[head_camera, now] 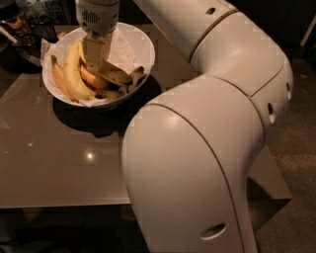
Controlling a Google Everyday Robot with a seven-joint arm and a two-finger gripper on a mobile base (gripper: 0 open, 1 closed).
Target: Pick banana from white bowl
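The gripper [100,62] reaches straight down into the white bowl [148,55]. Its pale tip rests against the upper end of the banana [118,75], near the bowl's middle. Whether it is apart or clamped on the fruit cannot be told, since its lower end merges with the peel.

The banana lies inside the bowl, running from under the gripper toward the bowl's right rim, where its dark tip [137,73] ends just short of the wall.

Four bananas can be counted in the bowl for certain:
- the banana at the gripper;
- one strongly curved yellow banana [73,69] on the bowl's left side;
- one thinner yellow banana [58,80] hugging the left wall, just beside the curved one;
- one shorter orange-tinted banana [92,79] between the curved one and the gripper.

A darker piece lies low at the bowl's front (it may be a fifth, but that is unclear).

One sheet of crinkled white paper [124,45] lines the bowl and spills over its left rim. The single bowl stands on one glossy grey worktop [49,163], toward its far left part. One grey wrist housing [97,15] sits directly above the bowl, and the one large white arm [197,163] sweeps from it to the right of the bowl and down in front. Some dark clutter [17,29] sits left of the bowl.
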